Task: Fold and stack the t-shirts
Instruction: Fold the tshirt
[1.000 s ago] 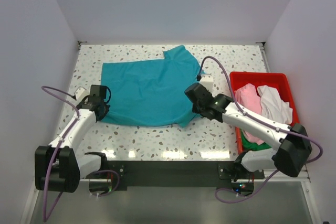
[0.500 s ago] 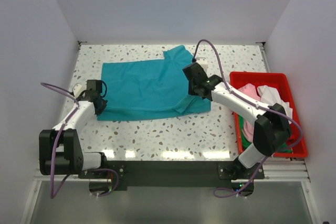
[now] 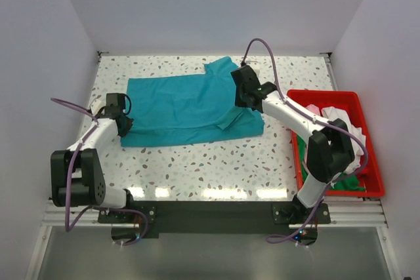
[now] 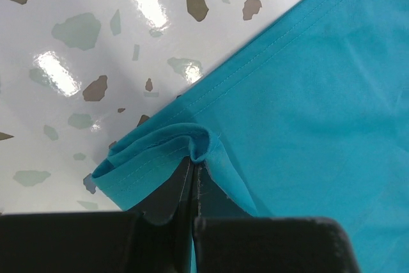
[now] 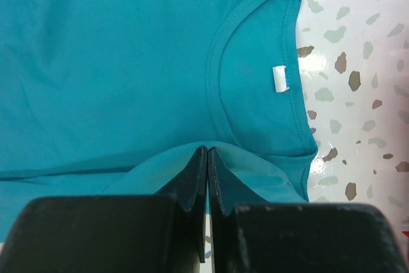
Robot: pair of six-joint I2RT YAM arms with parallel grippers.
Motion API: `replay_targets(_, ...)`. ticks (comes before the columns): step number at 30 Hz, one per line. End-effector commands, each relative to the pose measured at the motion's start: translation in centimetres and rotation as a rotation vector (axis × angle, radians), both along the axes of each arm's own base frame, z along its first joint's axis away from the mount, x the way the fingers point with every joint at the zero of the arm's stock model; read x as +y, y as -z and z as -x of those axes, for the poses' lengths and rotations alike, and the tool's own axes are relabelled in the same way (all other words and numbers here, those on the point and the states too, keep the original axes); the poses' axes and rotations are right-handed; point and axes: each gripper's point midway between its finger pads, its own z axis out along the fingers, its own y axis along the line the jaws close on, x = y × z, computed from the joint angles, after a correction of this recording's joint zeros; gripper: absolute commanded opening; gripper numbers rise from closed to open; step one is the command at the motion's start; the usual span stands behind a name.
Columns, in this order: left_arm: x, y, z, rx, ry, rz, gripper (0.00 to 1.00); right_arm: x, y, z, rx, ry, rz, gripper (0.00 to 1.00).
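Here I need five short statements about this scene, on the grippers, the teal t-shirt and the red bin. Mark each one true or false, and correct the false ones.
1. The left gripper is shut on an edge of the teal t-shirt. True.
2. The right gripper is open and holds nothing. False: it is shut on a fold of the teal t-shirt near the collar.
3. The teal t-shirt lies inside the red bin. False: it lies on the table, left of the bin.
4. The red bin holds other clothes. True.
5. The neck label is black. False: it is white.
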Motion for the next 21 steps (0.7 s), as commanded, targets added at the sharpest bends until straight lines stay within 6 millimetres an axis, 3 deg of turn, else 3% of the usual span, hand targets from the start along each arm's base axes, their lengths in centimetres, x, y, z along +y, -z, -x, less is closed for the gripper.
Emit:
replay_targets(1,0.6,-1.7,-2.3,-0.070,0.005,-0.013,0.00,0.5,-2.1,-2.0,-0.060,-0.009,-0.040,0.00)
replay_targets(21,2.2,-1.3,-4.5,-0.068,-0.013,0.010,0.00,-0.1,-1.1,-5.7,-0.034,0.011,-0.063,0.00)
